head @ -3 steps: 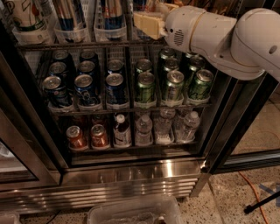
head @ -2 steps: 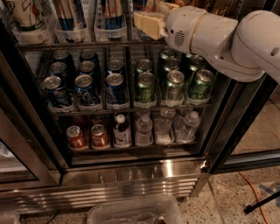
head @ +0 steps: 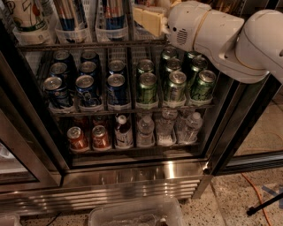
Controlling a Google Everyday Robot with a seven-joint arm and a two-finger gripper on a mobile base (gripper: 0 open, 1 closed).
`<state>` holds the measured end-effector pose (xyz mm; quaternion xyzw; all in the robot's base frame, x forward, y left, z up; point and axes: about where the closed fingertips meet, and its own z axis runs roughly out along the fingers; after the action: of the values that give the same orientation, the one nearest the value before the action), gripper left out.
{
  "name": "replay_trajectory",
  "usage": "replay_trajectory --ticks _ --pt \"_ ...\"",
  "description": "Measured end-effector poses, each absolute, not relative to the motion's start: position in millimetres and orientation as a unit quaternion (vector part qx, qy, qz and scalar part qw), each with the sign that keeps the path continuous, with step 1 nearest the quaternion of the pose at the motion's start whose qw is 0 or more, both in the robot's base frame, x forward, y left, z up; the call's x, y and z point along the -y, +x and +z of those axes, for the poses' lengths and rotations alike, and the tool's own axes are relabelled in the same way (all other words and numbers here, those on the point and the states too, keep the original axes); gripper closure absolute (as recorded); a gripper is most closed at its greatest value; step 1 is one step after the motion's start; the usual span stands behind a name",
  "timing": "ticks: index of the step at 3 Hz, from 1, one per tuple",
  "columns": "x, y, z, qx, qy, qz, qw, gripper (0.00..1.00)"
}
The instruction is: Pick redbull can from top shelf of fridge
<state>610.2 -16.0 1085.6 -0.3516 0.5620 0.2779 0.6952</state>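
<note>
Two tall slim redbull cans (head: 70,15) (head: 114,13) stand in clear lane bins on the top shelf (head: 88,45) of the fridge (head: 132,176); their tops are cut off by the frame's upper edge. My gripper (head: 148,20), pale yellow at the end of a white arm (head: 221,35), reaches into the top shelf just right of the second redbull can, in the neighbouring lane. It holds a redbull can, mostly hidden behind the finger.
Short dark-blue cans (head: 86,84) and green cans (head: 172,84) fill the middle rack. Red cans (head: 88,137) and water bottles (head: 146,130) sit below. A white carton (head: 26,17) stands top left. A clear tub (head: 132,214) and an orange cable (head: 256,194) lie on the floor.
</note>
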Motion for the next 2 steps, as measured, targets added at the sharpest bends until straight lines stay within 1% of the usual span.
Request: replay_trajectory --ticks 2 --pt "15.3 593.8 1093.0 -0.547 -0.366 0.272 0.702 1.00"
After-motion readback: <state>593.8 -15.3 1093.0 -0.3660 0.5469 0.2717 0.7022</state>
